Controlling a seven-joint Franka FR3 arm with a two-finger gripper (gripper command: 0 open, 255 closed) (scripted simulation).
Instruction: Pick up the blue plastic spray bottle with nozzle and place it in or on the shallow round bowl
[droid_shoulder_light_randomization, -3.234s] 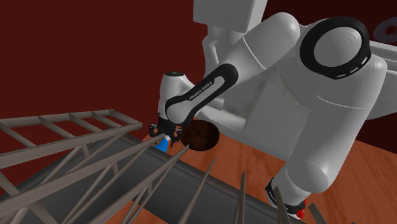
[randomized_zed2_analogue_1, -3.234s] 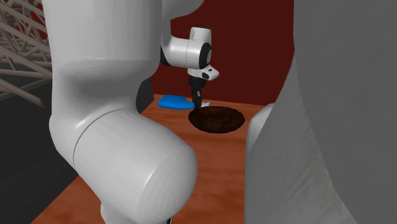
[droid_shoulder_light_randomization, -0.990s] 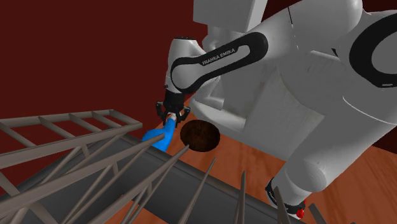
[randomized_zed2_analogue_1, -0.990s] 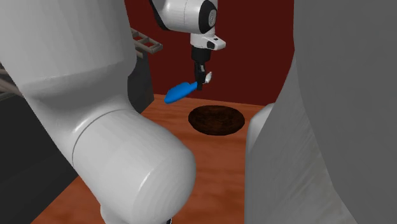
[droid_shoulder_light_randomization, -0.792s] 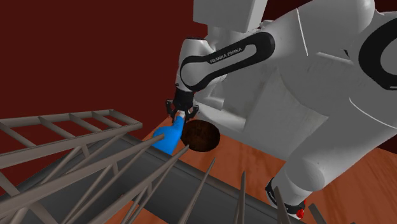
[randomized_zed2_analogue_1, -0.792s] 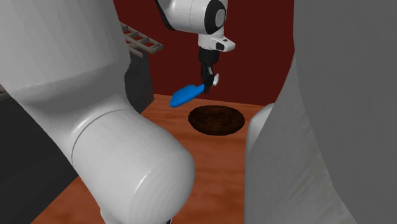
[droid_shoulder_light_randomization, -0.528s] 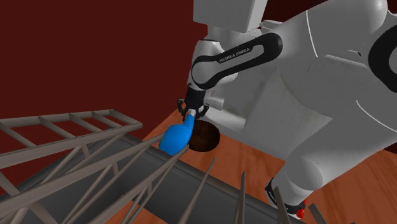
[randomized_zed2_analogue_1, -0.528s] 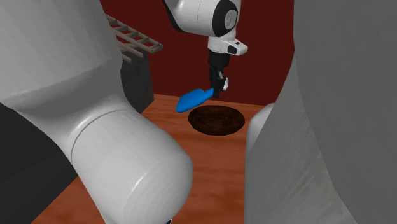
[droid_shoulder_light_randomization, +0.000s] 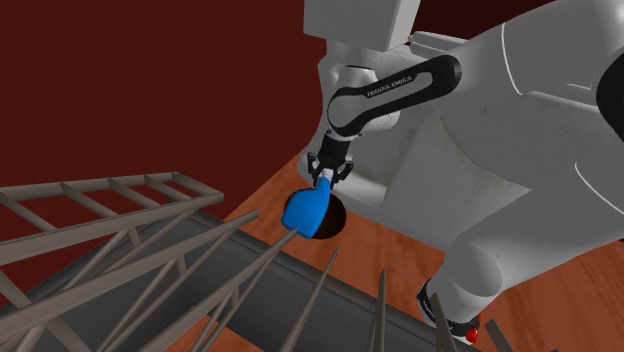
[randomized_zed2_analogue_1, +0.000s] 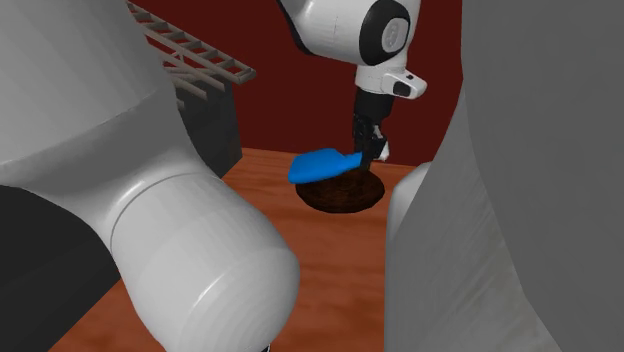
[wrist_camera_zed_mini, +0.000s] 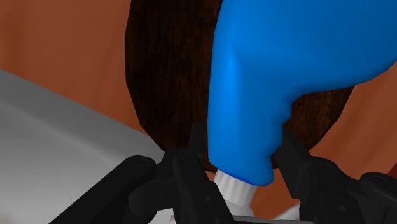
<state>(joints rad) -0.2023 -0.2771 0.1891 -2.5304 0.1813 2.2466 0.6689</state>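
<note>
Clamped shut around the neck of the blue spray bottle (wrist_camera_zed_mini: 286, 70), my claw (randomized_zed2_analogue_1: 372, 150) hangs from the wrist pointing nearly straight down. Along my own line of sight, my two black fingers (wrist_camera_zed_mini: 194, 153) stand a narrow gap apart, one on each side of the neck, just above the ribbed white collar (wrist_camera_zed_mini: 235, 189) where the nozzle end begins. That gap is taken up by the bottle, so I have a firm hold on it. The bottle is off the table and lies almost level in my grip. Its rounded body sticks out sideways from the fingers toward the second exterior view's left, while the nozzle end is tucked in by my palm. Directly beneath it sits the shallow round bowl (randomized_zed2_analogue_1: 340, 193), dark brown with a rough, wood-like inside, resting on the reddish-brown wooden tabletop (randomized_zed2_analogue_1: 330, 270). From the wrist the bowl spreads out behind the blue body, and from the shoulder the bottle covers most of the bowl, leaving a dark crescent showing at its lower right. I cannot tell how much air lies between bottle and bowl, though in the second exterior view the blue body sits over the bowl's far rim. My white arm (droid_shoulder_light_randomization: 395, 90) reaches down from the upper right of the shoulder view. A grey lattice frame (droid_shoulder_light_randomization: 120, 250) crosses that view's lower left, and a dark red wall (droid_shoulder_light_randomization: 150, 90) stands behind the table.
</note>
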